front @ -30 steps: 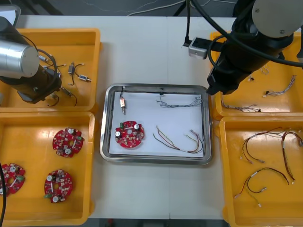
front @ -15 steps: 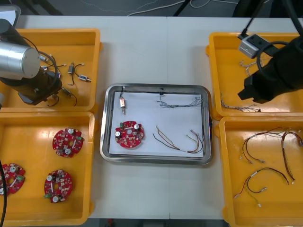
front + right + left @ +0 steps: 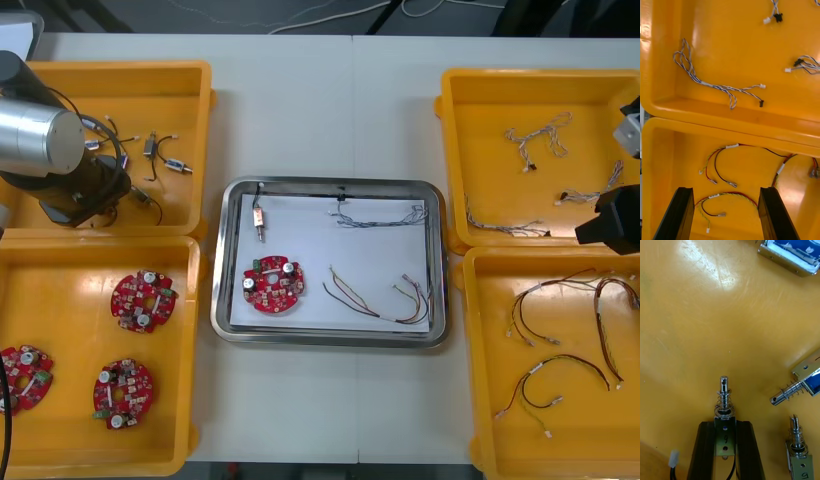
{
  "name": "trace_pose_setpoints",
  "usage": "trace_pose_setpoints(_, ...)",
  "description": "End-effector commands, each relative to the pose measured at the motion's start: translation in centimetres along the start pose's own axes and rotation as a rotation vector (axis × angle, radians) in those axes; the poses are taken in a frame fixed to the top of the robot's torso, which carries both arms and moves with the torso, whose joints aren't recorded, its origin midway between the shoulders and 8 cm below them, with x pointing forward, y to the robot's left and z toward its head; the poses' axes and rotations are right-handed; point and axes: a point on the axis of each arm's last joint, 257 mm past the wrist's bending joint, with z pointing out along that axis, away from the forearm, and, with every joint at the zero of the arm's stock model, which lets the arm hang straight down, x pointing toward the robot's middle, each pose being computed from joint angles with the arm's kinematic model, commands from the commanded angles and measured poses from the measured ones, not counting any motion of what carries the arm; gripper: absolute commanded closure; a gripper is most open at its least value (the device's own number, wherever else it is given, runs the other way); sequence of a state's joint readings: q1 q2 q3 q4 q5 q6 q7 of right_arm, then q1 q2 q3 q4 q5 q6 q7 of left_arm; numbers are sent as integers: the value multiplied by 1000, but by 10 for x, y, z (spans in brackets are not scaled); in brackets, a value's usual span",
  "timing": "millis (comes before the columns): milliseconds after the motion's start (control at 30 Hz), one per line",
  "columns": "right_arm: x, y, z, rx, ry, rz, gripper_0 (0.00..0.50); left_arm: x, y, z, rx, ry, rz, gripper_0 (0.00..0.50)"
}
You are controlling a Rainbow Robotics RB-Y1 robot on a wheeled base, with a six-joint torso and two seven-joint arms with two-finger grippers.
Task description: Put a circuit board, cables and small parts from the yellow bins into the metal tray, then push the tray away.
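Observation:
My left gripper (image 3: 725, 427) is down in the far left yellow bin (image 3: 190, 75), shut on a small metal part (image 3: 724, 401) whose sprung pin sticks out past the fingertips. In the front view the left arm (image 3: 60, 160) covers that spot. My right gripper (image 3: 726, 195) hangs open over the near right bin (image 3: 480, 400), above red and yellow cables (image 3: 720, 157); the right arm (image 3: 612, 225) shows at the table's right edge. The metal tray (image 3: 328, 340) holds a red circuit board (image 3: 273, 283), a small metal part (image 3: 260, 220), a blue and white cable (image 3: 380, 214) and a red and yellow cable (image 3: 380, 298).
Other small metal parts (image 3: 801, 382) lie close beside the held one, and more (image 3: 160, 155) show in the far left bin. The near left bin (image 3: 190, 350) holds three red boards (image 3: 143, 299). Blue and white cables (image 3: 715, 84) lie in the far right bin (image 3: 450, 150).
My left gripper's fingers have closed on the small metal part. The right arm has swung from the tray's far right corner out to the right, over the right-hand bins.

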State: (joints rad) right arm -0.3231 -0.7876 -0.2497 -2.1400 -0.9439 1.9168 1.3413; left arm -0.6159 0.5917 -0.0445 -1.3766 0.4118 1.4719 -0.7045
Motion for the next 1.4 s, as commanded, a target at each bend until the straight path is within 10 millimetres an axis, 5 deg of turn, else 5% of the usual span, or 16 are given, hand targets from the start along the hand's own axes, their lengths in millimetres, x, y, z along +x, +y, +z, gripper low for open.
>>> trace_pose_setpoints(33,9,-33,-18,80,-11,46,0,-1,3,1,6,-6,3,500)
trace_pose_setpoints(333,28,-59,-10,140,36,110,0,-7,2,-7,5,-18,13,500)
trace_pose_setpoints(933,49,-63,6,111,98,165,0,-33,-22,-94,-14,-29,78,500)
trace_pose_setpoints(1400,49,-62,7,107,100,153,0,-5,-43,-138,28,9,219,500)
